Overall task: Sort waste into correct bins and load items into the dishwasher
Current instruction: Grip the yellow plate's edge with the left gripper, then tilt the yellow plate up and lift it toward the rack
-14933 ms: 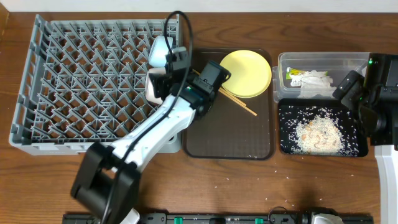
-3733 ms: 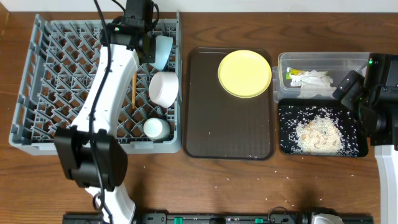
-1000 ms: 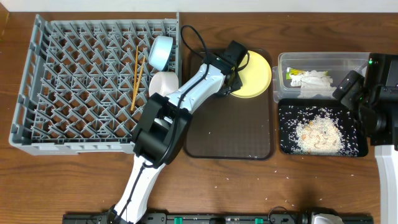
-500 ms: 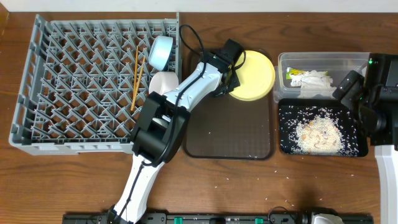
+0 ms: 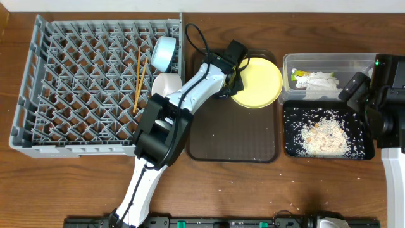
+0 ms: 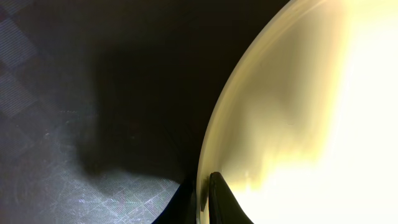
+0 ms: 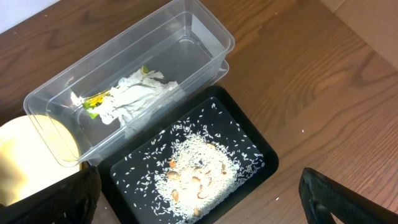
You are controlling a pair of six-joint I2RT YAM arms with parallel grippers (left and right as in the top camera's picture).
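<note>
The left gripper (image 5: 233, 71) is pinched tight on the left edge of the yellow plate (image 5: 259, 79), which is over the far right corner of the brown tray (image 5: 234, 136). The right gripper (image 5: 353, 88) has its fingers wide apart, beside the clear tub (image 5: 354, 61) and the black tray (image 5: 291, 144) of rice (image 5: 323, 136). The chopsticks (image 5: 138, 79) and blue bowl (image 5: 163, 52) are in the grey rack (image 5: 76, 95).

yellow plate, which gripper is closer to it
Left. The left gripper clamps the rim of the yellow plate; the right gripper hovers near the black tray, well apart.
</note>
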